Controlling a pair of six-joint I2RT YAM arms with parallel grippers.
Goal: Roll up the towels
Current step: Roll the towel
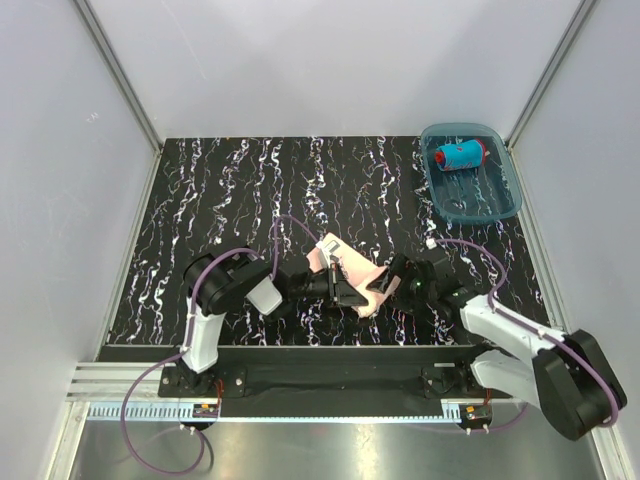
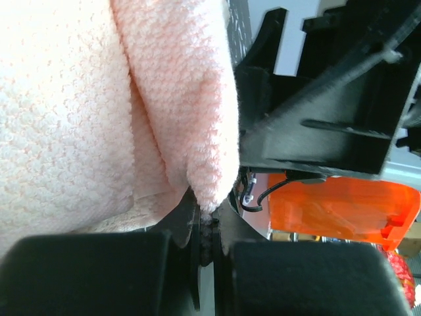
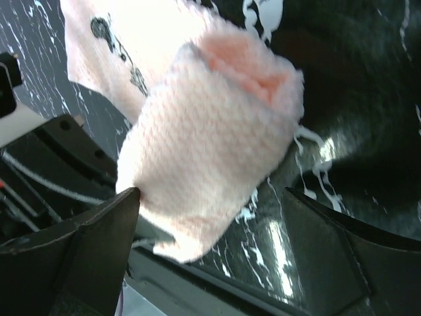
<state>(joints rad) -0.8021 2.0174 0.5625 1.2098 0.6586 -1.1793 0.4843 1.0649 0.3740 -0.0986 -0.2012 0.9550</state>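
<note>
Peach towel (image 1: 352, 272) in left claw (image 2: 207, 227), mid-table

marbled table (image 1: 250, 190); blue tray (image 1: 478, 203); peach towel (image 1: 352, 272)

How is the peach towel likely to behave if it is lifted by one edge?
Probably floppy: the peach towel folds limply in the left end effector. Its looped weave looks grippy, not slippery. Its loose roll may unwind.
</note>
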